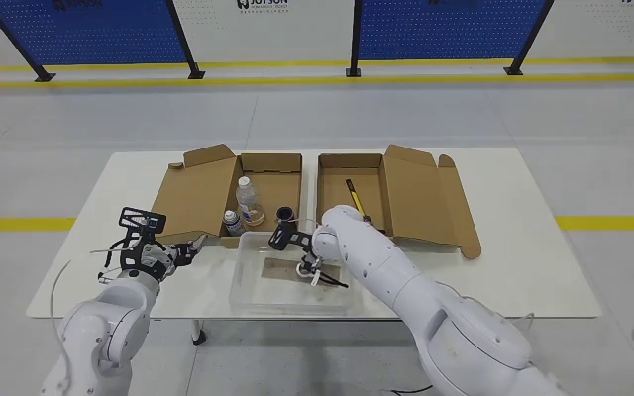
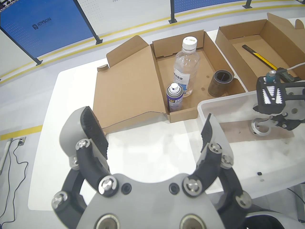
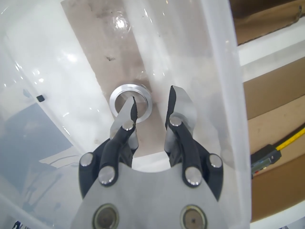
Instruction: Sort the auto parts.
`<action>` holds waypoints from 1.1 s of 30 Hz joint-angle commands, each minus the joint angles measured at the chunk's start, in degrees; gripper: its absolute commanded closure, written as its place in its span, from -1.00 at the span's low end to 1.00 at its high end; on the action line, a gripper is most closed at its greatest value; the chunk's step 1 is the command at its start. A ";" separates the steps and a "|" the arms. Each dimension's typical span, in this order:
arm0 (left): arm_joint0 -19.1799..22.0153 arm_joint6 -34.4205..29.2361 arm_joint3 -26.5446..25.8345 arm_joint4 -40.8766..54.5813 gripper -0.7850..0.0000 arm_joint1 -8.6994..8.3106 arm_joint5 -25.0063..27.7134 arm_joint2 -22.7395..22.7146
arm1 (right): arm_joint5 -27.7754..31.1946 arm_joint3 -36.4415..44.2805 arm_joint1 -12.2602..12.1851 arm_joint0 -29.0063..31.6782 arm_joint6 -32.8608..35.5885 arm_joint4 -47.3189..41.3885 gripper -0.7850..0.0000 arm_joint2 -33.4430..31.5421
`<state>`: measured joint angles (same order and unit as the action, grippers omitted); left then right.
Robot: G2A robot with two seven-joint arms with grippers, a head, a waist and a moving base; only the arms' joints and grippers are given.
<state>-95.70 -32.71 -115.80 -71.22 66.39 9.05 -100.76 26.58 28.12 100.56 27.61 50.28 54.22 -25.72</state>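
Note:
A silver metal ring point(image 3: 130, 103) lies on the brown liner of the clear plastic bin point(image 1: 243, 287). My right gripper point(image 3: 152, 94) hangs just over it, open, with one fingertip inside the ring's hole and the other outside its rim. The left wrist view shows that gripper point(image 2: 274, 101) from the side above the ring point(image 2: 261, 126). My left gripper point(image 2: 147, 115) stands open and holds nothing, over bare table left of the bin, at the front left point(image 1: 193, 246).
The left cardboard box point(image 1: 267, 168) holds a clear bottle point(image 2: 187, 66), a spray can point(image 2: 175, 97) and a black cylinder point(image 2: 220, 83). The right box point(image 1: 347, 168) holds a black and yellow tool point(image 2: 259, 57). Both lids lie open outward.

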 commanded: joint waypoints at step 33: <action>0.00 0.00 0.00 0.00 -1.00 0.00 0.00 0.00 | 3.86 -2.15 0.83 -1.18 -3.44 -2.16 1.00 -3.51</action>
<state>-95.70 -32.71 -115.80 -71.22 66.39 9.05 -100.76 30.26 25.51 101.67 26.41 47.10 52.12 -28.89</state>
